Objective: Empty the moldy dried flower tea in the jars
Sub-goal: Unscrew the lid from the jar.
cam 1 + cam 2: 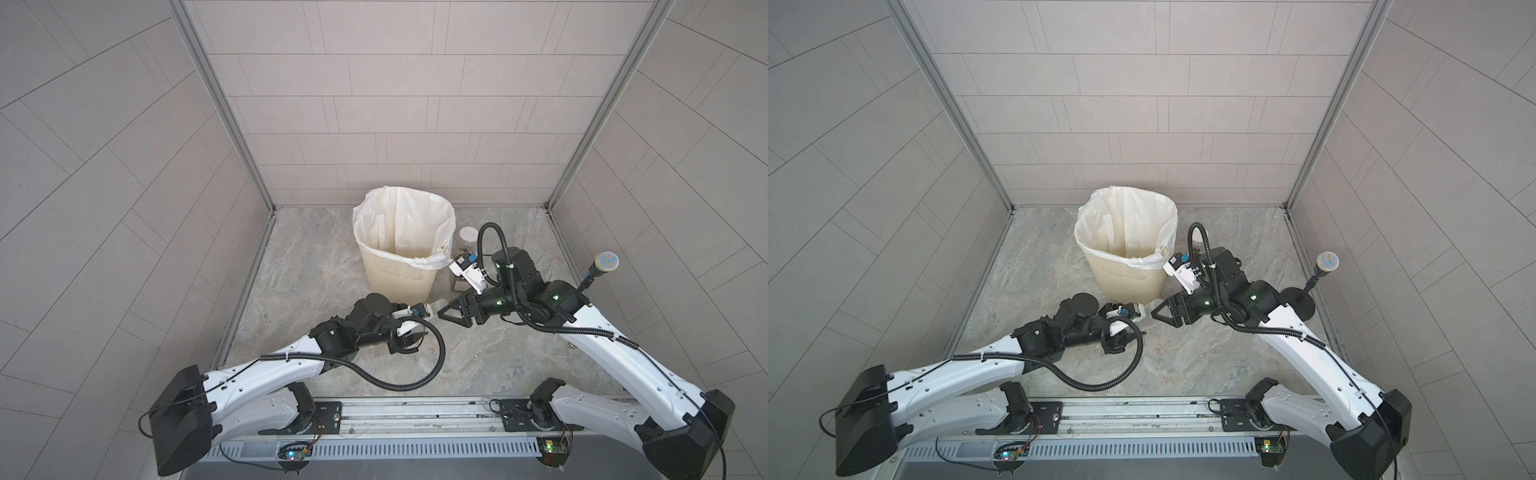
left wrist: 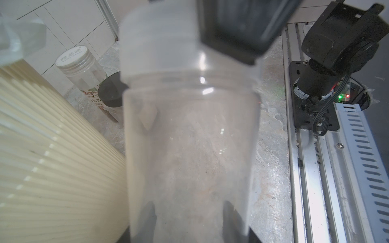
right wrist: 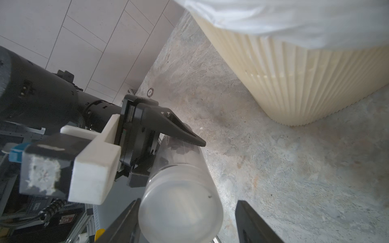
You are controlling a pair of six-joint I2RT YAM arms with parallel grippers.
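Grey marbled tabletop (image 1: 478, 353) is lying under everything. Left gripper (image 2: 190, 223) is clamping the tall jar (image 2: 189, 136) level, just before the bin (image 1: 399, 278). Right gripper (image 3: 187, 210) is straddling its lid (image 3: 181, 195), fingers apart. White-lidded jar (image 2: 77, 63) and black-lidded jar (image 2: 111, 90) are standing beside the bin.

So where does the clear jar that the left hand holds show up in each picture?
In a top view: jar, small, by the near base of the bin.
In a top view: jar, same spot.
Left wrist: jar fills the middle.
Right wrist: jar at bottom middle, end-on.
Shared landmark: the cream ribbed bin.
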